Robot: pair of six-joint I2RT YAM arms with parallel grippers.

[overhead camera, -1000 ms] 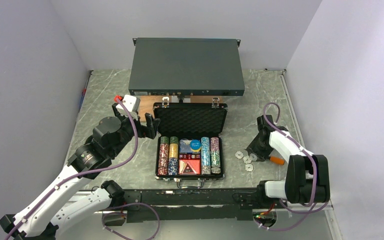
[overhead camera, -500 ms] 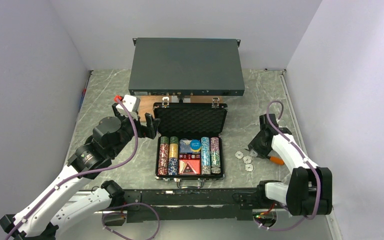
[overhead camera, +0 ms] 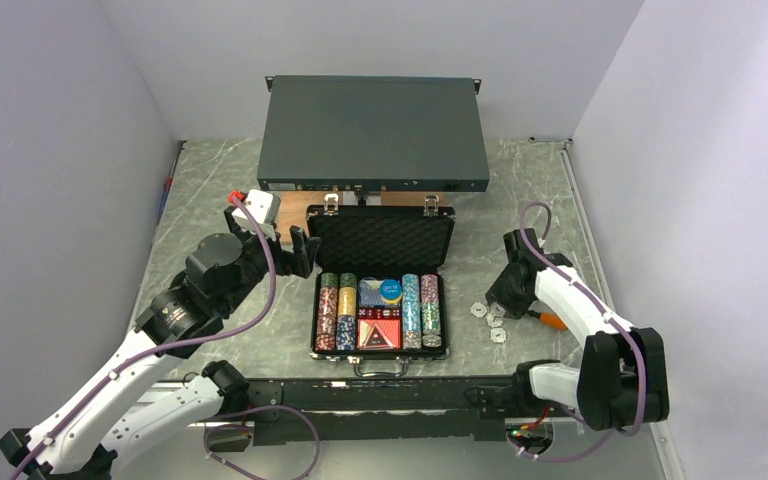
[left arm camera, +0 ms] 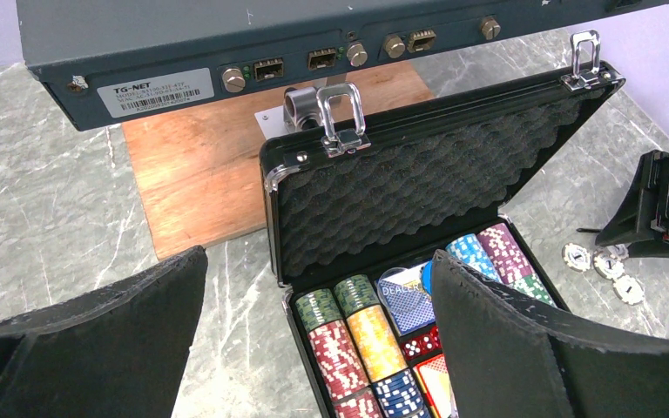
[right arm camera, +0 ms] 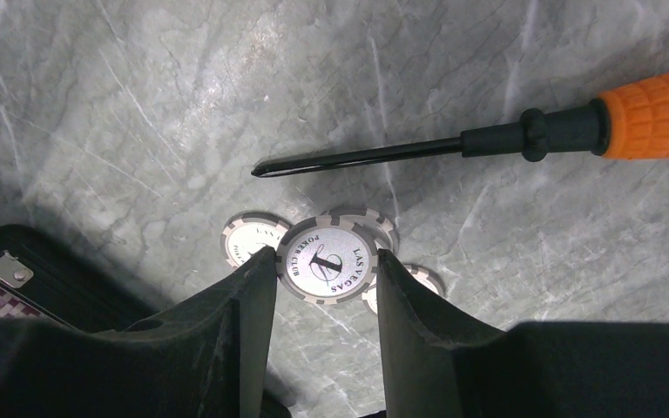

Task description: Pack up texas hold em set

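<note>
The briefcase (overhead camera: 385,240) lies open, lid raised, with rows of chips (overhead camera: 338,310), cards and red dice in its tray. Just left of its lid hangs the left gripper (overhead camera: 270,238), jaws spread wide and empty. To the right of the briefcase, the right gripper (overhead camera: 498,303) points down, its jaws part-closed on a white chip (right arm camera: 328,261). More loose white chips (overhead camera: 488,318) lie below it, and a screwdriver (right arm camera: 453,148) lies farther right.

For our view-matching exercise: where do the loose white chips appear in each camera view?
Top external: loose white chips lie just right of the open black case.
Left wrist: chips at the far right edge.
Right wrist: chips at centre, below the screwdriver.
Shared landmark: the case, seen in all three.
</note>
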